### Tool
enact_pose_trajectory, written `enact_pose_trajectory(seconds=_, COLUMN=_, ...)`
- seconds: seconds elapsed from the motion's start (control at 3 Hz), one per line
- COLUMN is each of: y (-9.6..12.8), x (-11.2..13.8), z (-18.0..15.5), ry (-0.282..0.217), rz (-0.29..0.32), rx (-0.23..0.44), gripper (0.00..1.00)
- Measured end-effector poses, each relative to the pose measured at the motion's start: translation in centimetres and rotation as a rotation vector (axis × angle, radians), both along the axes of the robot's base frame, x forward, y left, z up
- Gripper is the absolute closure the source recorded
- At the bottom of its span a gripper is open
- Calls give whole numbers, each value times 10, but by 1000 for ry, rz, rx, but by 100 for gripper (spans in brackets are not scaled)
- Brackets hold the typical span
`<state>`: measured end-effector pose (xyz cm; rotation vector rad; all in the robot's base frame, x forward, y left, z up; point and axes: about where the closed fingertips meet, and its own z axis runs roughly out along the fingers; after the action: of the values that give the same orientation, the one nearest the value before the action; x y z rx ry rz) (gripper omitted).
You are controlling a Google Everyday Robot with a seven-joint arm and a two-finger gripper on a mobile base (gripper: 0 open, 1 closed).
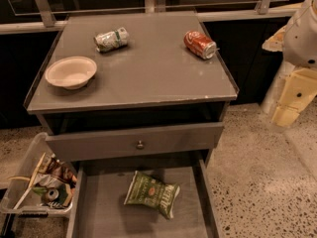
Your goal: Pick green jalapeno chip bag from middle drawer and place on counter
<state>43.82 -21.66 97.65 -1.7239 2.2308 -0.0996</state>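
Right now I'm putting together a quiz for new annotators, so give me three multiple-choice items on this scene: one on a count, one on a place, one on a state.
1. How many cans lie on the counter? A one; B two; C four.
2. Where is the green jalapeno chip bag? A on the counter; B in the middle drawer; C on the floor.
3. The middle drawer is: A pulled open; B shut; C taken out.

Key:
1 B: a silver-green can and a red can lie there.
2 B: the bag lies flat on the drawer's floor, and the gripper hangs apart from it, to the right of the counter.
3 A: its grey floor lies exposed.
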Motion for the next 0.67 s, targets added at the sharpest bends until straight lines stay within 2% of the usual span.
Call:
enact_pose_trajectory(seconds=0.33, y=0, x=0, z=0, ry=0, rz=0, rx=0, gripper=0)
enact_pose_trajectory(seconds=0.67, y=5, x=3, z=-6, ry=-6, rz=25, rx=1, gripper=0)
